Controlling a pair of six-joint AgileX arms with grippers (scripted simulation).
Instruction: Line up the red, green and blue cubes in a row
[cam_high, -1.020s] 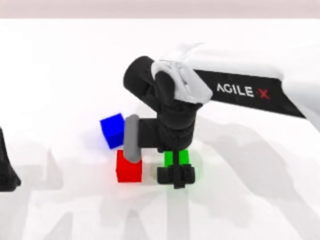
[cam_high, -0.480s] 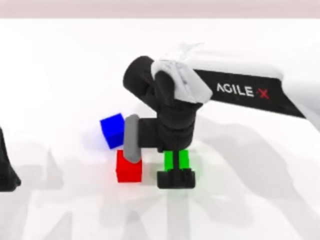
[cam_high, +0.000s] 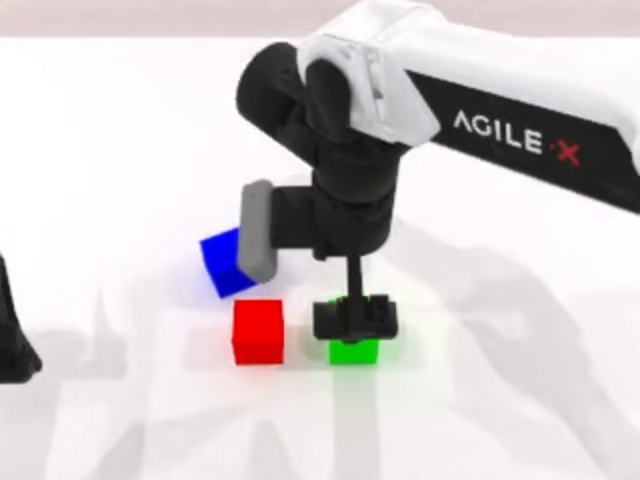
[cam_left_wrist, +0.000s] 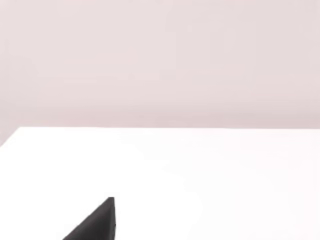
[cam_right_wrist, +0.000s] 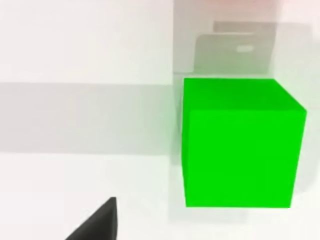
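Observation:
The green cube (cam_high: 353, 352) rests on the white table, level with the red cube (cam_high: 258, 332) and a small gap to its right. The blue cube (cam_high: 222, 266) sits behind and left of the red one, turned at an angle and partly covered by the right arm's grey wrist part. My right gripper (cam_high: 353, 318) hovers open just above the green cube, holding nothing. In the right wrist view the green cube (cam_right_wrist: 240, 145) stands free on the table, apart from the one dark fingertip (cam_right_wrist: 100, 222) that shows. My left gripper (cam_high: 12, 345) is parked at the left edge, open.
The right arm's white and black body (cam_high: 480, 110) reaches in from the upper right over the back of the table. The left wrist view shows only bare table and one dark fingertip (cam_left_wrist: 100, 222).
The right gripper opened, let go of the green cube and rose away from it. The cube stays on the table beside the red one. The left arm has not moved.

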